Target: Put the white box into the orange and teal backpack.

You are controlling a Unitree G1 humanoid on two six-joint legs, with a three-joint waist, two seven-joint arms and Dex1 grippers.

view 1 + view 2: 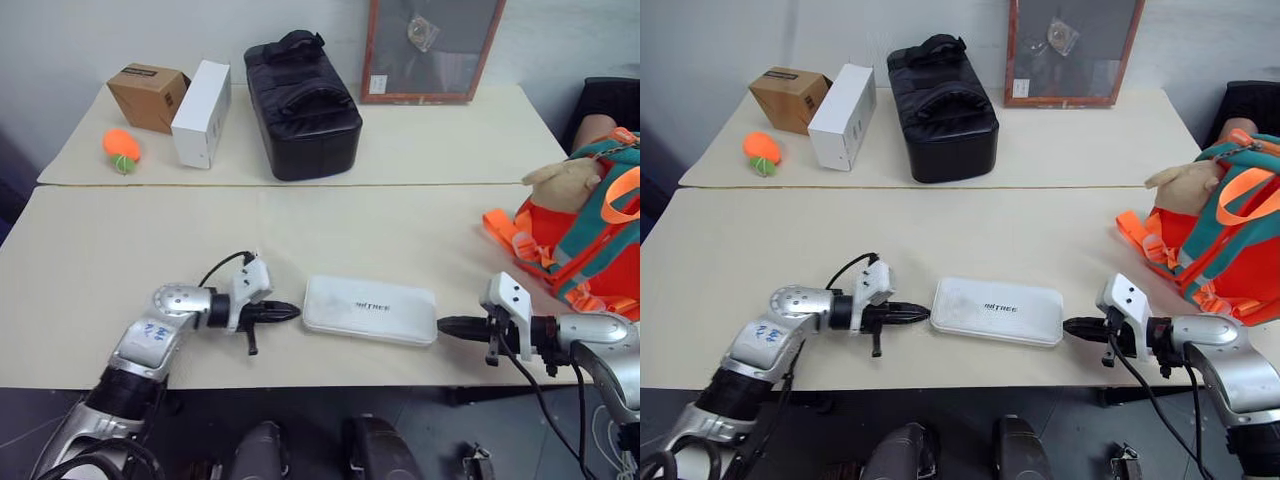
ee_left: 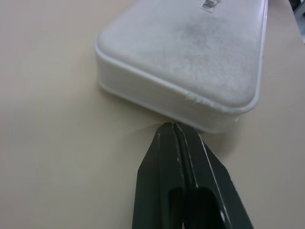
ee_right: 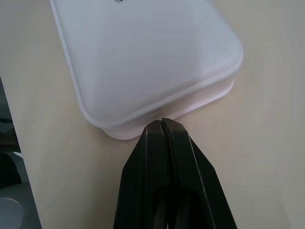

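- Left gripper [image 1: 290,311]: fingers pressed together (no gap), arm reaching in over the desk's near edge, pointing rightward.
- Right gripper [image 1: 447,324]: fingers likewise closed, pointing leftward, wrist low.

The white box [image 1: 370,309] lies flat on the near table [image 1: 120,260], hemmed at both short ends — left gripper [image 1: 292,312] and right gripper [image 1: 445,324], fingers pressed together. Bare tabletop runs between it and the orange and teal backpack [image 1: 590,240] — nothing stands between.
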